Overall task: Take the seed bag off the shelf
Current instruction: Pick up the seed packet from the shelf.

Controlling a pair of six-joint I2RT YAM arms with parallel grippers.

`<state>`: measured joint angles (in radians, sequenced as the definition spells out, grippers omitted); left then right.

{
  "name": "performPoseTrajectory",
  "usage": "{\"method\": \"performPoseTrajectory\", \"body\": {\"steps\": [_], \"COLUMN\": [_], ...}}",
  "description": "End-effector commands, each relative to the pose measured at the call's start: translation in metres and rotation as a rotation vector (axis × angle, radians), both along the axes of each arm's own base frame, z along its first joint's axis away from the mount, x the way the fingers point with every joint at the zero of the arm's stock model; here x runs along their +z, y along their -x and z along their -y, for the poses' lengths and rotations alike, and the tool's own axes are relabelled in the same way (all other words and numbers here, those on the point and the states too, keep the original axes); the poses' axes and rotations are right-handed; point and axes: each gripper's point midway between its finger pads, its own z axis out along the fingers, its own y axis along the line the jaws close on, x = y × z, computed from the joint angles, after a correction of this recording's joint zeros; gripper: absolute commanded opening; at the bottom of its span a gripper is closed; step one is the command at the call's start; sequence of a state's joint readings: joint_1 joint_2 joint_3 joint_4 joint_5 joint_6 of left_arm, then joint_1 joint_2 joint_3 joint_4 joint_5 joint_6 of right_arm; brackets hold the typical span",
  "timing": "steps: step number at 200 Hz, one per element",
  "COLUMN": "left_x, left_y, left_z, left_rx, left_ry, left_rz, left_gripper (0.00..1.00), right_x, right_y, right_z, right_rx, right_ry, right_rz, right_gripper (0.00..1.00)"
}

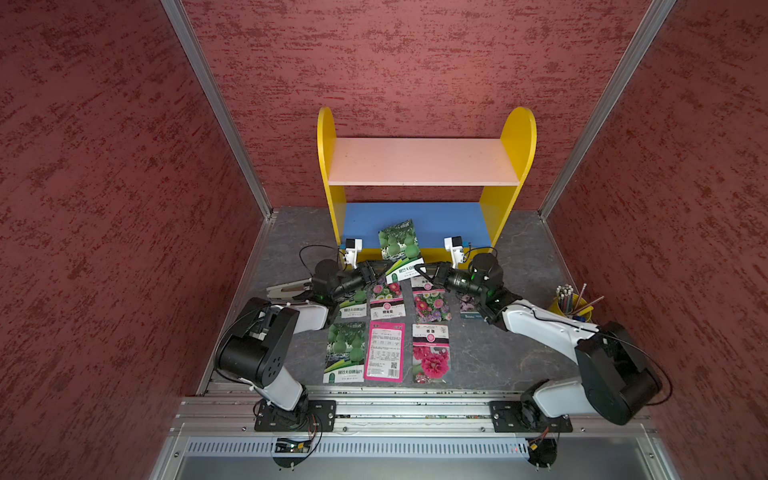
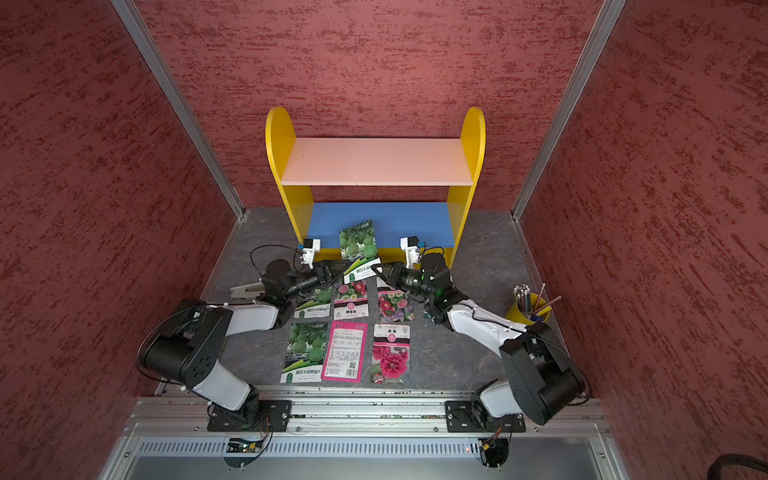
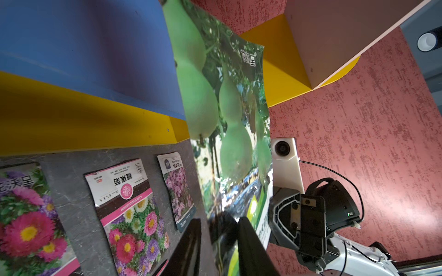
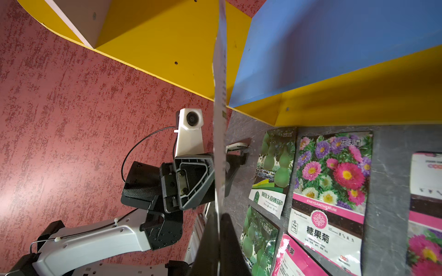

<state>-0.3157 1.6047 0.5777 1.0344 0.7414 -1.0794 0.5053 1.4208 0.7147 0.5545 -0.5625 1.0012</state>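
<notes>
Clamped in the right gripper (image 4: 218,222), the seed bag (image 4: 219,95) shows edge-on. Fingers of the left gripper (image 3: 220,223) flank its lower end; whether they pinch is unclear. The bag stands upright at the front of the blue lower board of the shelf (image 1: 517,137), above packets (image 1: 384,351) lying on the table (image 1: 478,353). Only top views show the pencil cup (image 1: 577,311) beside the right arm.

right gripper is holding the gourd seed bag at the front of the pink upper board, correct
Not quite. The right gripper does hold the gourd seed bag, but at the front of the blue lower board, not the pink upper board. Both top views show it.
</notes>
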Motion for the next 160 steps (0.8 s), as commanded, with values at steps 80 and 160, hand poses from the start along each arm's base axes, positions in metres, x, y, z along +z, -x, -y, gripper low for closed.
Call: {"method": "performPoseTrajectory", "body": {"steps": [80,160], "left_x": [0.019,-0.019], "left_y": [0.009,0.069], "left_z": [0.018,0.062], "left_rx": [-0.091,-0.214], "left_ry": [0.039,-0.073], "left_rz": [0.066,-0.013], "left_gripper": [0.00,0.00], "right_x": [0.006,0.001], "right_y": [0.013,0.047], "right_z": [0.005,0.085], "right_rx": [0.017,-0.081], "right_ry": [0.061,0.668], "right_rz": [0.058,0.155], "right_gripper": [0.31,0.98]}}
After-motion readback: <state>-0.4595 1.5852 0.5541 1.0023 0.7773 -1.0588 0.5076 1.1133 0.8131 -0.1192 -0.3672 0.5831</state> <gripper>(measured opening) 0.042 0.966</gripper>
